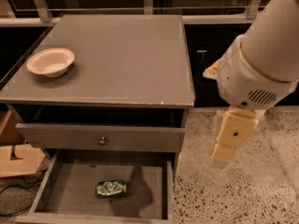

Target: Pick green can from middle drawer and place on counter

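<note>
In the camera view, we take the middle drawer (70,188) as the reference. It stands pulled out at the foot of the cabinet, so its floor is exposed to access from above. The green can (111,189) lies on its side on that floor, near the drawer's centre and apart from both side walls; we judge that it may roll if nudged. The end effector (225,150) hangs outside the drawer's right wall, over the speckled floor (243,199) and well apart from the can. Its fingers are apart. The tabletop (126,55) sits above the drawer, with a cream bowl (50,61) toward its left edge. We judge the pick not yet begun: the approach must travel left, then descend into the drawer.
</note>
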